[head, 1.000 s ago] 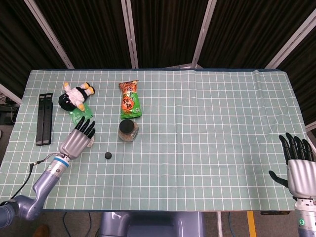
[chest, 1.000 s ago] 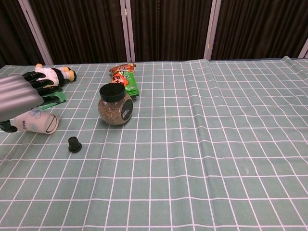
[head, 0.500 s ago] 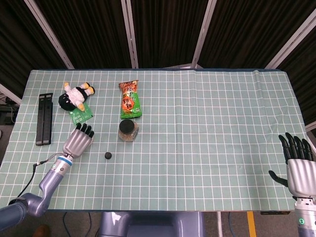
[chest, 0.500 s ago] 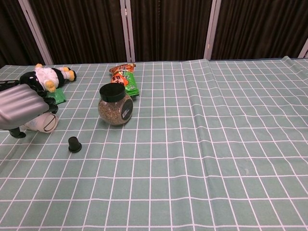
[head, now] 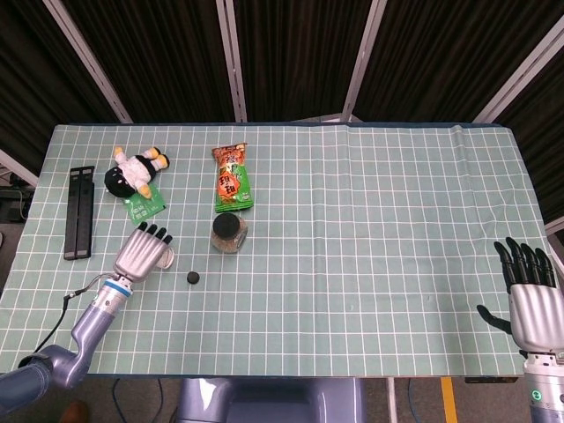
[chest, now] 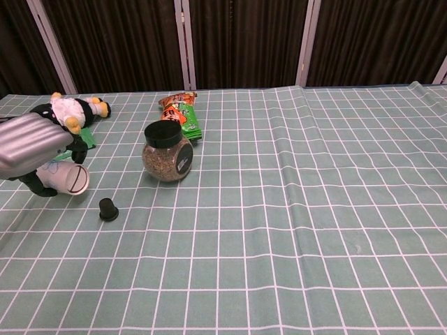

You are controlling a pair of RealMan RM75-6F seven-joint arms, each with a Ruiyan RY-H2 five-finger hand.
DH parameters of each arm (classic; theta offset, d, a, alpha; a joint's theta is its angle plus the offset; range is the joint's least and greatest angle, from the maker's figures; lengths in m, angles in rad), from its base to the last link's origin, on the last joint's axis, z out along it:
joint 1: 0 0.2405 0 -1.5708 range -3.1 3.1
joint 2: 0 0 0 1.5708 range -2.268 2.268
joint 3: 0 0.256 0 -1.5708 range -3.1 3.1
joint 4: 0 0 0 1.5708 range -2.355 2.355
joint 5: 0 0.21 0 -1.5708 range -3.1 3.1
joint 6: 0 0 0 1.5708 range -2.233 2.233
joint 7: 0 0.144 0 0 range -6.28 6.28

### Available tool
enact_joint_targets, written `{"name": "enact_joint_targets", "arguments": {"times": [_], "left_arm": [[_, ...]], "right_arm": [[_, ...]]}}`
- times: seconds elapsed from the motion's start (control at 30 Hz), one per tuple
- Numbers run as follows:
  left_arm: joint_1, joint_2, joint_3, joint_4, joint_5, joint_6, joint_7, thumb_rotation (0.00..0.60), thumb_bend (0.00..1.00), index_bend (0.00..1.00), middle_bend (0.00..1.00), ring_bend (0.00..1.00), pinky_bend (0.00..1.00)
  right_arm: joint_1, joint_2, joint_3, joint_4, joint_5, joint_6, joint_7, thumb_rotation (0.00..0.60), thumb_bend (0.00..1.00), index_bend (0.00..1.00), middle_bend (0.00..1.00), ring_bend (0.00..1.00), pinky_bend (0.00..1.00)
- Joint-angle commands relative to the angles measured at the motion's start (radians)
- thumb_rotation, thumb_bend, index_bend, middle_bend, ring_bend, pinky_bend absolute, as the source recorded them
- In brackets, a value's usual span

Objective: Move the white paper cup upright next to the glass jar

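The white paper cup [chest: 64, 179] lies on its side under the left hand [chest: 33, 144], whose fingers wrap it, closed base and long axis facing the black-lidded round glass jar [chest: 166, 153] nearby, while the distant right hand [head: 531, 300] hangs spread and empty.

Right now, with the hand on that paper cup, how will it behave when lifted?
The paper cup lies on its side under the left hand, so it may roll if released. It looks thin-walled and light, so a hard squeeze would probably crush it.
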Motion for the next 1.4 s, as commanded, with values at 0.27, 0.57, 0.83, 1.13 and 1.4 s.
{"name": "enact_joint_targets", "arguments": {"times": [0.27,0.57,0.83,1.13,1.4], "left_arm": [[0.071,0.084,-0.071,-0.284,-0.041,0.026,-0.921,0.600,0.00,0.50,0.38,0.34,0.39],[0.080,0.046,-0.070,-0.176,-0.017,0.024,-1.223,0.600,0.00,0.50,0.38,0.33,0.38],[0.082,0.009,-0.050,-0.115,-0.008,0.003,-1.306,0.600,0.00,0.50,0.37,0.33,0.37],[0.084,-0.104,-0.023,0.038,0.016,0.007,-1.314,0.600,0.00,0.50,0.37,0.33,0.36],[0.081,-0.144,-0.023,0.101,0.020,0.012,-1.303,0.600,0.00,0.48,0.35,0.31,0.31]], "right_arm": [[-0.003,0.004,-0.005,-0.007,-0.012,0.006,0.003,0.600,0.00,0.00,0.00,0.00,0.00],[-0.001,0.006,-0.001,0.000,0.002,0.001,0.010,0.600,0.00,0.00,0.00,0.00,0.00],[0.001,0.004,-0.001,0.001,0.005,-0.004,0.006,0.600,0.00,0.00,0.00,0.00,0.00],[0.003,0.002,-0.002,0.004,0.012,-0.010,0.004,0.600,0.00,0.00,0.00,0.00,0.00],[0.002,0.009,0.001,0.006,0.018,-0.011,0.018,0.600,0.00,0.00,0.00,0.00,0.00]]}}
